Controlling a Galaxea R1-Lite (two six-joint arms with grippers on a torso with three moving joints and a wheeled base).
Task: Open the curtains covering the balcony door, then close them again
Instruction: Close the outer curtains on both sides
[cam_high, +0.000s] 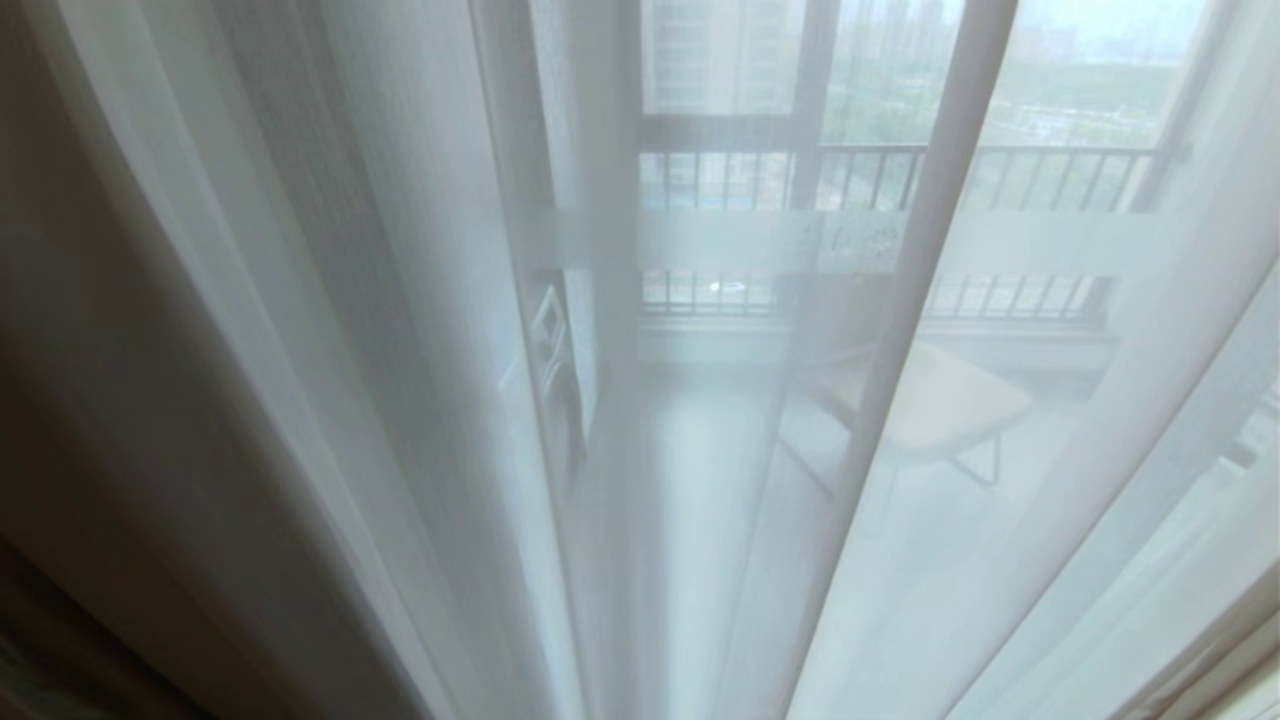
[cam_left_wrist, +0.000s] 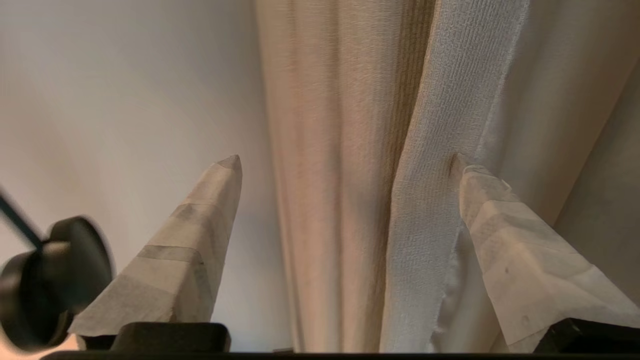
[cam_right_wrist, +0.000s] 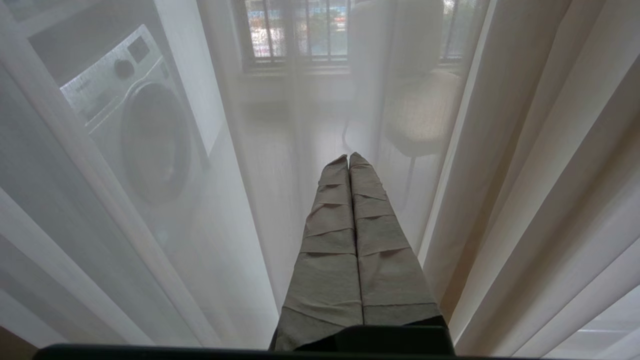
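Note:
The sheer white curtain (cam_high: 400, 300) hangs across the whole head view, and the balcony door's frosted band (cam_high: 720, 240) shows through it. A thick beige drape (cam_high: 100, 400) hangs at the far left. Neither gripper appears in the head view. In the left wrist view my left gripper (cam_left_wrist: 345, 160) stands open, with beige drape folds (cam_left_wrist: 325, 150) between its taped fingers. One fingertip (cam_left_wrist: 462, 172) touches the drape's woven edge (cam_left_wrist: 450, 100). My right gripper (cam_right_wrist: 348, 157) is shut on nothing and points at the sheer curtain (cam_right_wrist: 280, 150), with beige folds (cam_right_wrist: 550, 175) beside it.
Behind the glass stand a washing machine (cam_right_wrist: 145, 130) on the left and a pale chair (cam_high: 950, 400) on the right. A window with a bar railing (cam_high: 1000, 175) lies beyond. A plain wall (cam_left_wrist: 125, 100) borders the drape in the left wrist view.

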